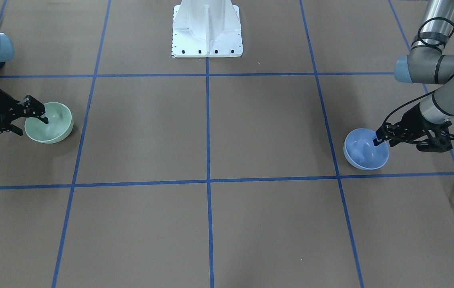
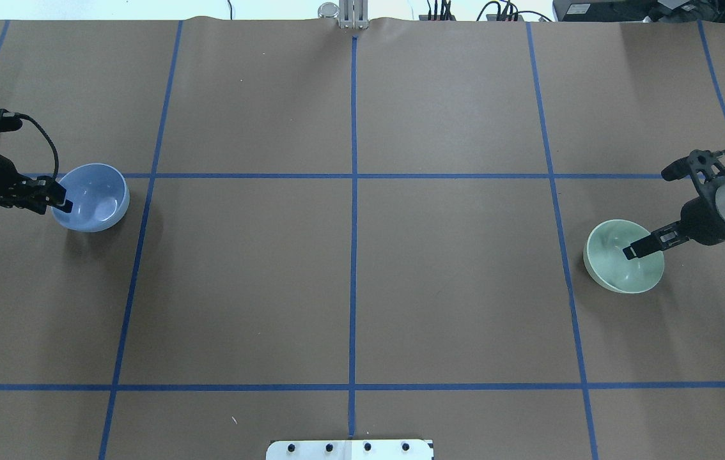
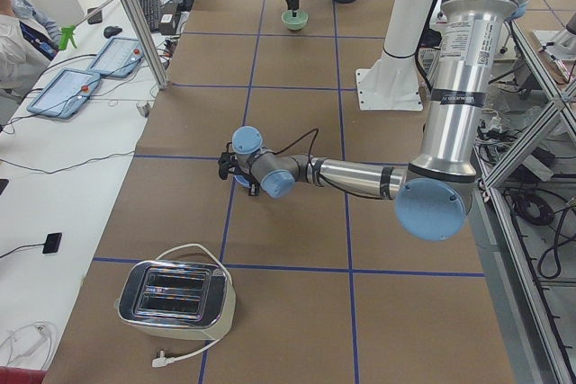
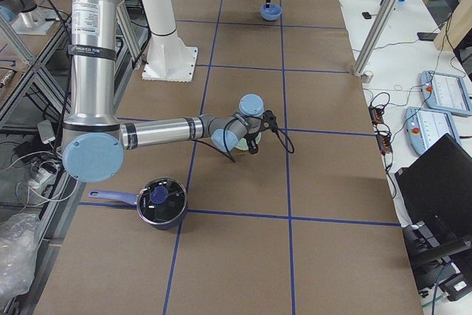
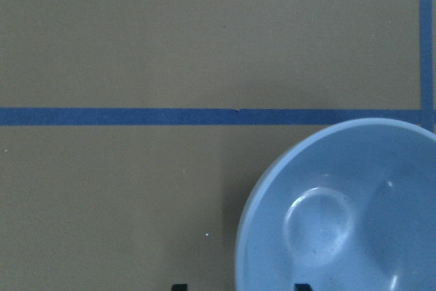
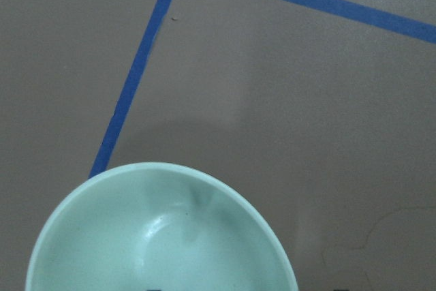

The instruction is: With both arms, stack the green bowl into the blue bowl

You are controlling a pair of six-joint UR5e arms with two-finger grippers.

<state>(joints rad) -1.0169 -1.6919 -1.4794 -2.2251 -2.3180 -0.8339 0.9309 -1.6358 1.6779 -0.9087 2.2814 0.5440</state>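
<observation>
Reaching down at the table's [image 2: 241, 287] right end with the right gripper [image 1: 31, 125], fingers spread wide astride the rim of the green bowl [image 2: 615, 271]. Mirroring this at the left end: left gripper [image 1: 391, 142] likewise unclosed, straddling the blue bowl's [image 2: 97, 198] rim. Standing both bowls upright, well apart.

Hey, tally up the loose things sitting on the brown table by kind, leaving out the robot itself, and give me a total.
Bowls: 2, the green bowl and the blue bowl
Toaster: 1
Lidded pot: 1
Total: 4
</observation>
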